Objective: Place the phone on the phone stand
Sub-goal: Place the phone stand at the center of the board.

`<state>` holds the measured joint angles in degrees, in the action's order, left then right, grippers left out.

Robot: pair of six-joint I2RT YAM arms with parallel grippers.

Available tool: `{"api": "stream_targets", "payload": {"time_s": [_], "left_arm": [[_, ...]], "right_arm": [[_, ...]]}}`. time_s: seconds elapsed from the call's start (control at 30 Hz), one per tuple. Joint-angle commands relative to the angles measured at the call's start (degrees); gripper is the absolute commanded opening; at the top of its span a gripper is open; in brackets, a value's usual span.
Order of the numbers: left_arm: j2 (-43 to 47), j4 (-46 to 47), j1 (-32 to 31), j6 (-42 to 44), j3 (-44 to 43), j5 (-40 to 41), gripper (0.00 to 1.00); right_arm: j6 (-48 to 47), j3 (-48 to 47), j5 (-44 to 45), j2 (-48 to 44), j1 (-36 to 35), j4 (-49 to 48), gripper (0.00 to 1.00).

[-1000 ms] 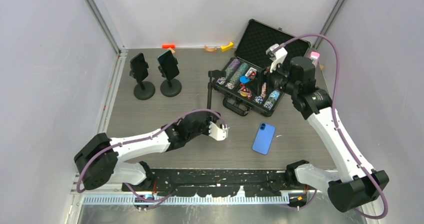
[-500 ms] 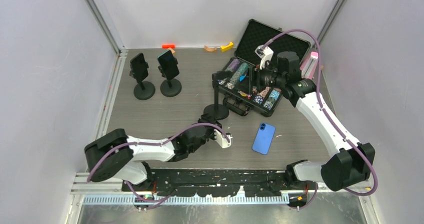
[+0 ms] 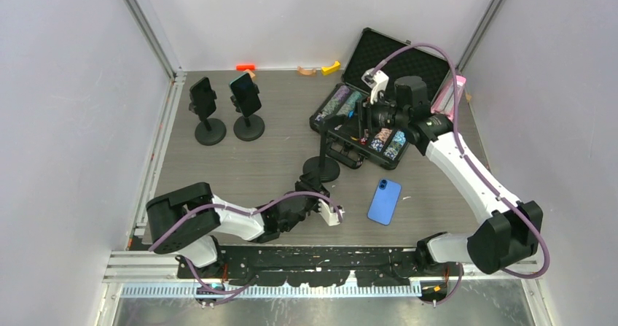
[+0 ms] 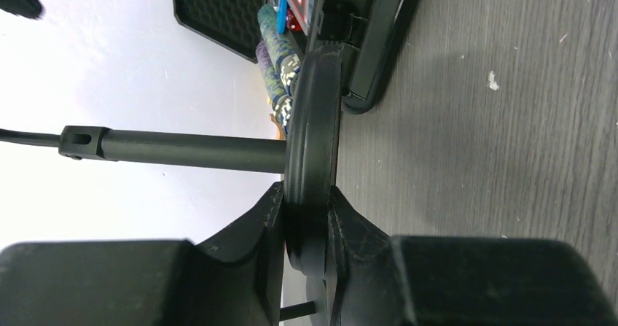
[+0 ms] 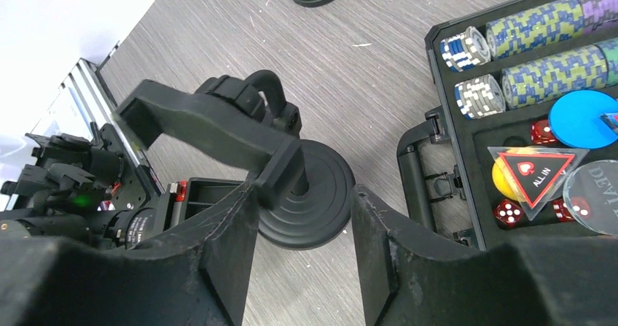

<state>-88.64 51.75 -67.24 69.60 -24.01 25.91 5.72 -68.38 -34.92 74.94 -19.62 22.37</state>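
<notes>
Phone: flat on table, not yet on stand. I held its base clamped in left gripper; right gripper, jaws apart, straddled cradle.

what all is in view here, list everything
phone: one, blue, flat on the table, right of the empty stand
phone stand: one, black, empty, mid-table in front of the case
loaded stands: two, black, each holding a phone, far left, side by side
poker case: one, black, open, far right, chips and dice inside
small pieces: three, orange, tan, yellow, along the far edge
pink item: one, right of the case, too hidden to identify
table: one, grey wood grain
left claw: one, black, pinched on the phone stand's base rim
right claw: one, black, fingers apart either side of the phone stand's cradle
</notes>
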Motion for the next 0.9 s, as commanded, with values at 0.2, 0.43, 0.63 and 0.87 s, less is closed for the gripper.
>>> {"api": "stream_targets", "payload": {"time_s": [0.2, 0.43, 0.63, 0.87], "left_arm": [[-0.05, 10.83, -0.91, 0.8, -0.45, 2.19, 0.0], [-1.04, 10.83, -0.96, 0.07, -0.58, 2.73, 0.0], [-1.06, 10.83, -0.96, -0.55, -0.42, 2.87, 0.0], [-0.82, 10.83, -1.39, -0.27, -0.27, 2.93, 0.0]], "right_arm": [[-3.92, -5.11, 2.39, 1.87, -1.95, 1.08, 0.5], [-6.15, -5.28, 2.48, -0.77, -2.0, 3.44, 0.53], [-7.92, -4.32, 3.34, -2.67, -2.0, 4.22, 0.53], [-7.47, -5.72, 3.13, -1.43, -1.96, 3.94, 0.5]]}}
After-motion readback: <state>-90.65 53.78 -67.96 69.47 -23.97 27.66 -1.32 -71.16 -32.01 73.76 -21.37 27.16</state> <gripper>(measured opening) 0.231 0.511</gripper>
